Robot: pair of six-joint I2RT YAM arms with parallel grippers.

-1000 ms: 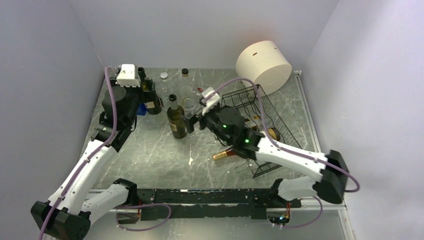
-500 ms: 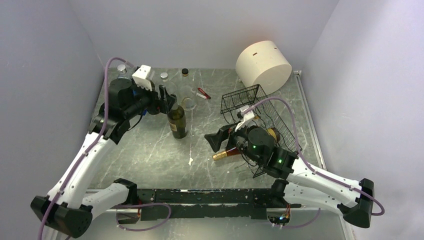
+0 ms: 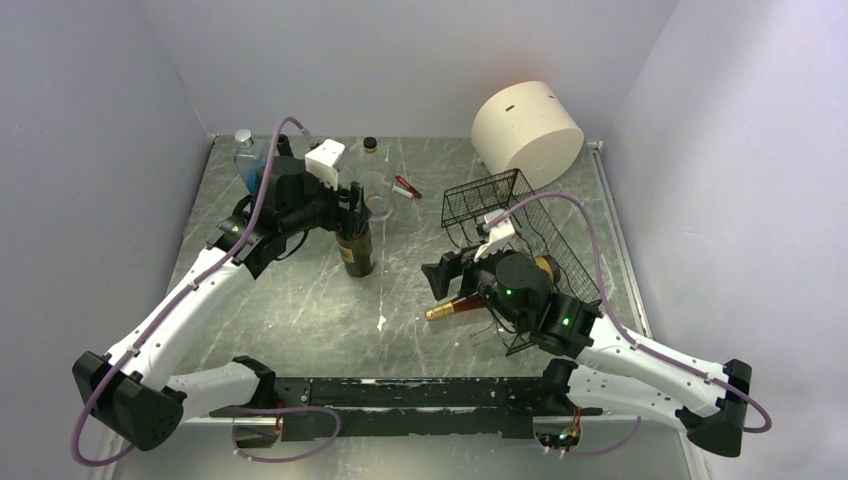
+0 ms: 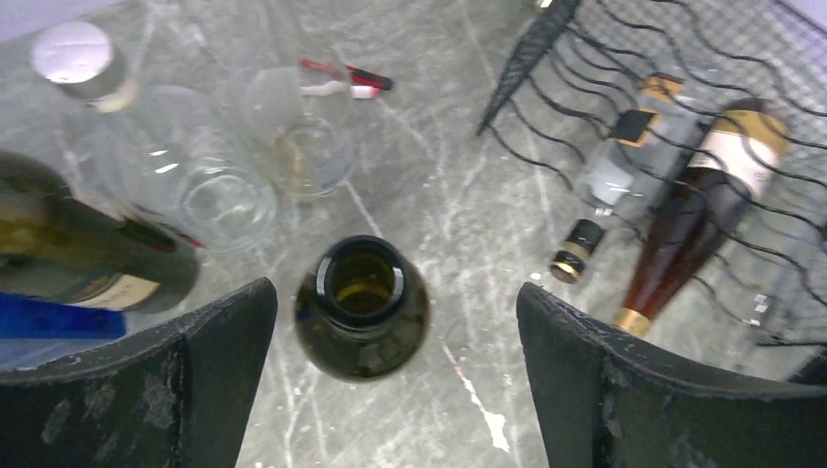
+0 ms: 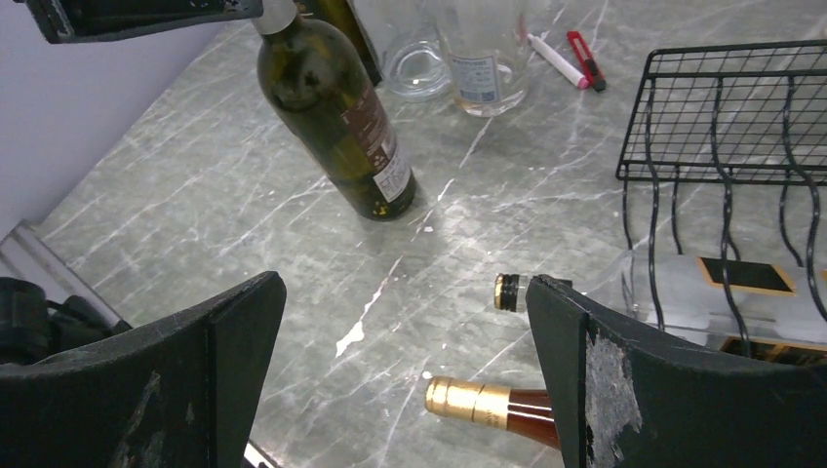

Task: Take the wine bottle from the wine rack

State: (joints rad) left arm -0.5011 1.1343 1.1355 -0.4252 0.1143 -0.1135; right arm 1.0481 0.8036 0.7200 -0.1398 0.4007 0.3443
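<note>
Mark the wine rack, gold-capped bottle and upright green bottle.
wine rack (image 3: 485, 205), top external view, mesh wall.
gold-capped bottle (image 5: 468, 400), right wrist view, foil neck.
upright green bottle (image 4: 363, 343), left wrist view, shoulder.

Soft, even light fills the top view and the walls read pale lilac, with a faint warm tint on the back wall above the cylinder (image 3: 527, 130). Shadows under the arms are weak and diffuse. The table (image 3: 300, 300) has a dull sheen. The left wrist view is soft, and the green bottle (image 4: 362, 307), the glass (image 4: 297, 136) and the rack (image 4: 683, 146) look slightly smeared. The right wrist view is sharper, with glare on the wine bottle (image 5: 488, 402) foil. Its fingers (image 5: 176, 380) are dark and soft.
</note>
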